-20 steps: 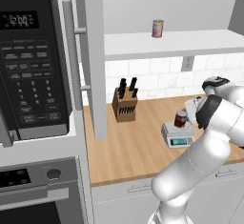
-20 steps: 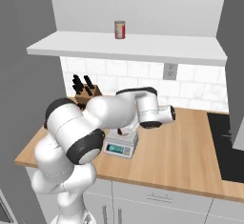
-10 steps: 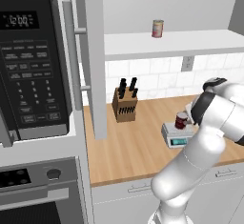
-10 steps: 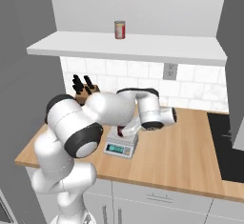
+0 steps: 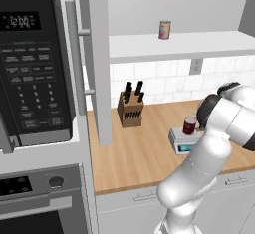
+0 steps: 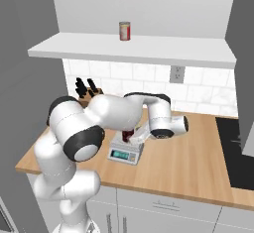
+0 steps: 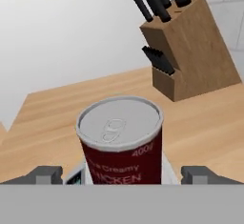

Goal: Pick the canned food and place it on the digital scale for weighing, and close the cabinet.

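Canned food (image 7: 120,142) upright on digital scale (image 5: 185,141), mid-desk. Pincer (image 7: 121,175) released, jaws wide either side; withdraw straight back, clear of the can, before closing the cabinet (image 5: 94,58).

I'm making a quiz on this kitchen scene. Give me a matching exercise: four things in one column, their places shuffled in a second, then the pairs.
Things:
1. canned food
2. labelled can
3. knife block
4. hand

Places:
A. white shelf
B. wooden counter, by the tiled wall
C. digital scale
D. open, either side of the canned food

Pairs: 1-C, 2-A, 3-B, 4-D
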